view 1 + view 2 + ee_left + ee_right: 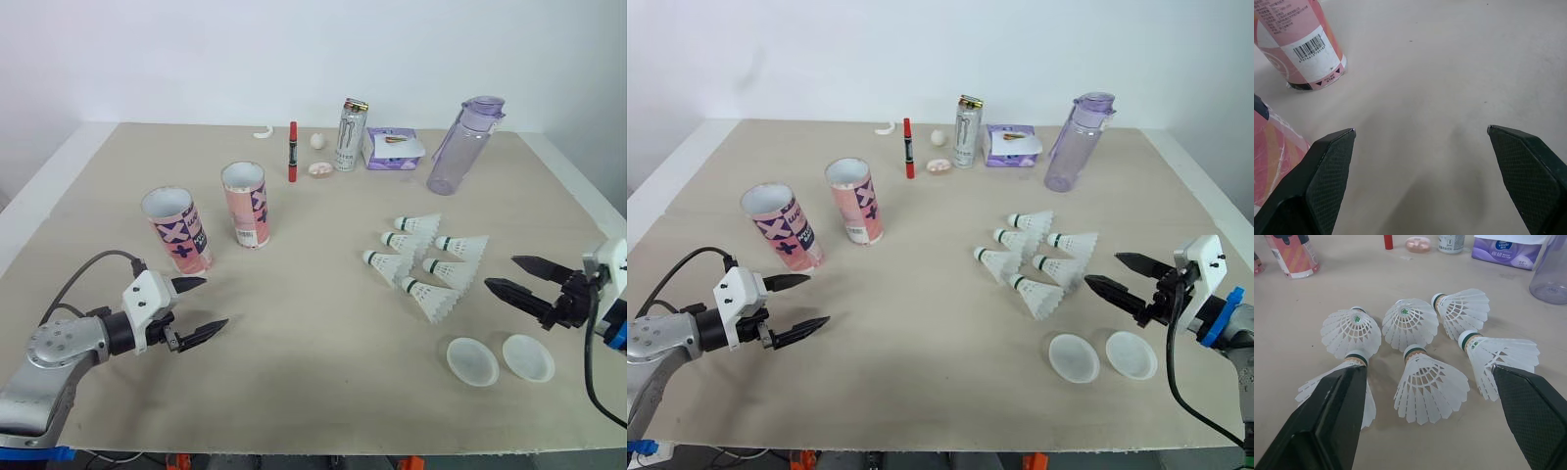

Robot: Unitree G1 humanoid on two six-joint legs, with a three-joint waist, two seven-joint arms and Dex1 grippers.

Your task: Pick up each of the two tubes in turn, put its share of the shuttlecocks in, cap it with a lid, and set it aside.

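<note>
Shuttlecocks point(431, 299), six in all, lie in a loose cluster on the counter point(313, 304) at 3 o'clock from its middle, taking 12 o'clock as the far edge. Their corks point toward 9 o'clock and their white skirts fan toward 3. Two pink tubes stand upright with open mouths at 9 to 10 o'clock, well apart from the cluster: the near tube point(179, 230) and, at its 2 o'clock, the far tube point(245, 204), which carries a barcode label low on its side. Two round white lids point(472, 360) point(528, 356) lie flat side by side at 5 o'clock, close together and near the front edge.

The left gripper point(214, 302) hangs low over the counter at 8 o'clock. Its fingers point(1322, 186) are spread wide and hold nothing, and the near tube stands just beside one of them at the gripper's 11 o'clock. The right gripper point(501, 272) sits at 4 o'clock, its fingers likewise spread wide and empty. Their tips aim at the shuttlecocks, the nearest of which lies just off them at 9 o'clock. The lids lie at this gripper's 6 to 7 o'clock.

Along the far edge, from 12 to 1 o'clock, stand a red pen point(292, 151), a small ball point(317, 140), a can point(349, 134), a purple tissue pack point(394, 148) and a clear purple bottle point(462, 145).
</note>
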